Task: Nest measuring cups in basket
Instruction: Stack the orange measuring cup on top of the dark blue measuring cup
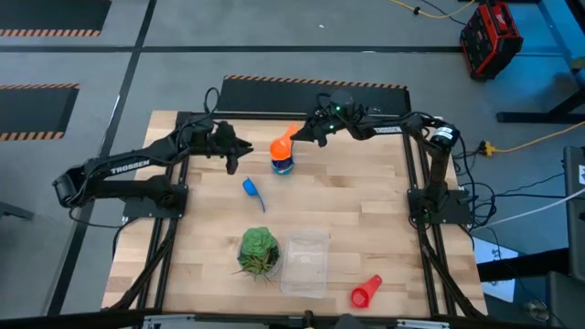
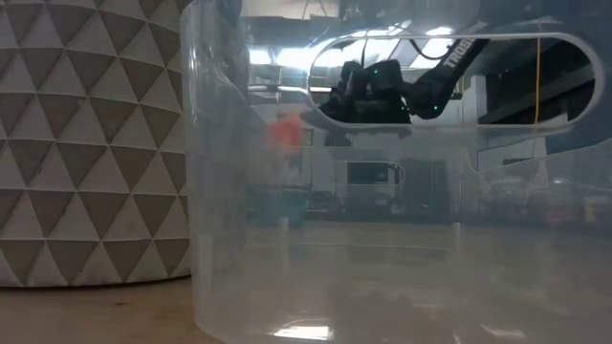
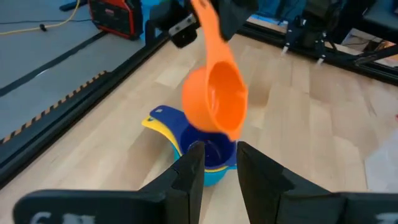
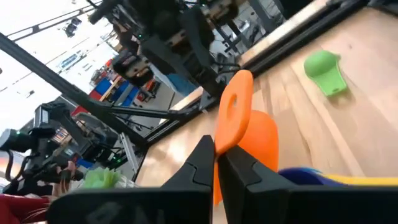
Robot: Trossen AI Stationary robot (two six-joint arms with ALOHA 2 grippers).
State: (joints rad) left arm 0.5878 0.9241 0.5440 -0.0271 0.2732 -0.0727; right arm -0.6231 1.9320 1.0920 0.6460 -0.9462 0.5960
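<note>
An orange measuring cup [image 3: 214, 99] hangs tilted over a stack of blue, yellow and light blue cups [image 3: 202, 152] at the far middle of the table, with my right gripper [image 1: 299, 135] shut on its handle. My left gripper [image 1: 243, 157] stands open a short way to the left of the stack and touches nothing. One blue cup [image 1: 253, 190] lies alone on the wood, a red cup [image 1: 366, 292] lies near the front right, and a green cup [image 4: 324, 71] shows in the right wrist view. The clear basket [image 1: 306, 263] stands at the front middle. My right gripper pinches the orange cup's flat handle [image 4: 227, 134] between its two fingers [image 4: 199, 165], coming nearly level from the table's right side. The bowl hangs tilted below the handle, its mouth turned toward my left gripper. Its lower rim [image 3: 231, 132] is right at the stack's top; whether it touches, I cannot tell.
A green leafy ball [image 1: 259, 251] sits just left of the basket. In the low view the basket's clear wall [image 2: 382, 239] fills most of the picture, with a white patterned thing [image 2: 86, 143] at the left. Bare wood lies between the stack and the basket.
</note>
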